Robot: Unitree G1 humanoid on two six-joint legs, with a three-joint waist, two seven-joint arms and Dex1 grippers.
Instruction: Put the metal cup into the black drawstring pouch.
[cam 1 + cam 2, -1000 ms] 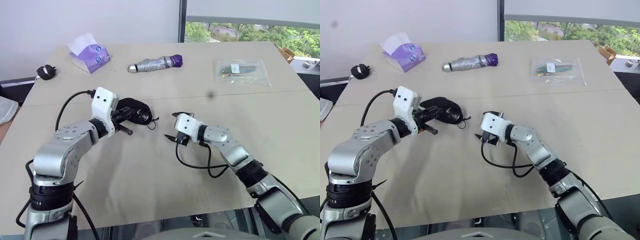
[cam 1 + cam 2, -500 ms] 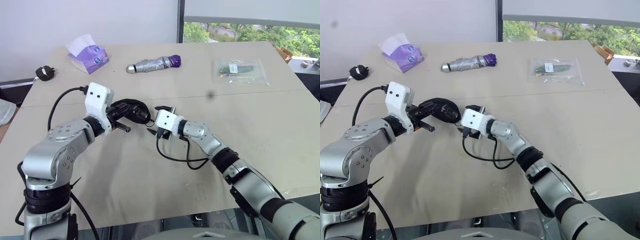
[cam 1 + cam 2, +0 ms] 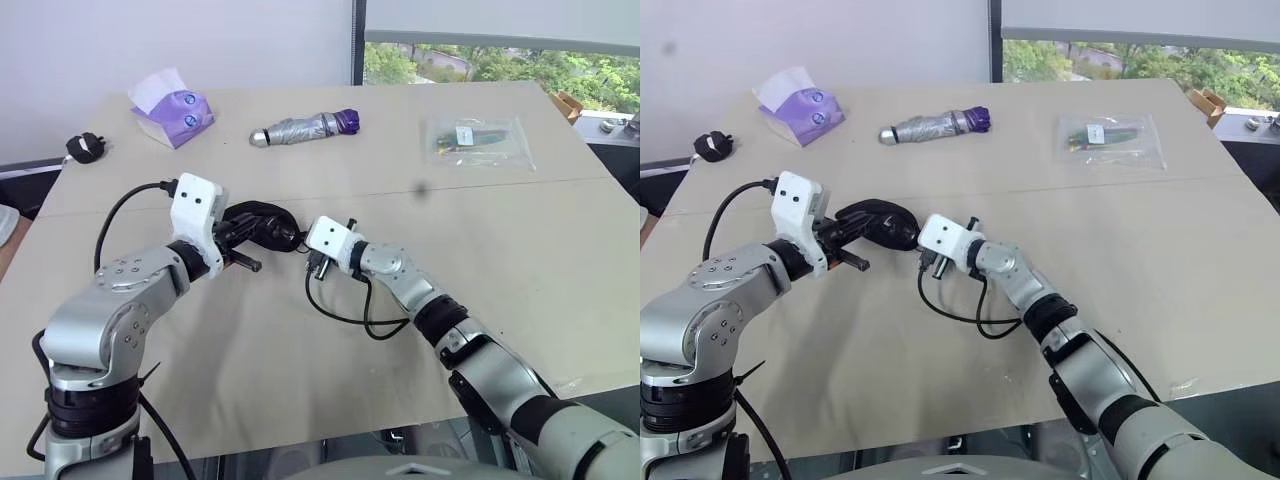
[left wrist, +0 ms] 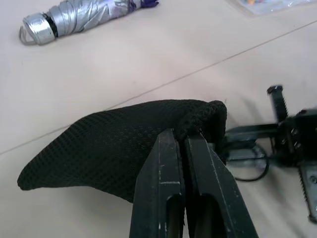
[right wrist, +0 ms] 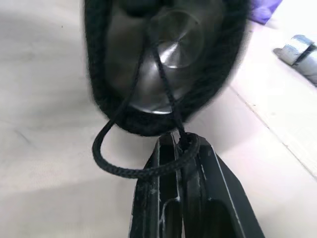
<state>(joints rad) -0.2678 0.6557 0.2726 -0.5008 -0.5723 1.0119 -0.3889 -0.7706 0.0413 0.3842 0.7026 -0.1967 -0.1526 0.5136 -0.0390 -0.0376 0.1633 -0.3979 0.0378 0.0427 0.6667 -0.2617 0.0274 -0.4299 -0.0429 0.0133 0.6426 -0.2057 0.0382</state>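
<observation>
The black drawstring pouch (image 3: 262, 222) is held just above the table at centre left. My left gripper (image 4: 181, 136) is shut on the mesh fabric at its rim. The pouch mouth faces my right gripper (image 5: 179, 144), which is shut on the thin black cord (image 5: 119, 168) right at the mouth. Inside the pouch the metal cup (image 5: 171, 49) shows its shiny round base, with the cord crossing in front of it. In the eye views the right gripper (image 3: 304, 247) sits against the pouch's right end, and the cup is hidden by the fabric.
A folded silver-and-purple umbrella (image 3: 305, 127) lies at the back centre. A purple tissue pack (image 3: 170, 108) and a small black plug adapter (image 3: 85, 146) are at the back left. A clear plastic bag (image 3: 480, 143) lies at the back right.
My right gripper has moved left from open table to the pouch mouth and has shut on the cord. The left gripper has kept its hold on the pouch.
</observation>
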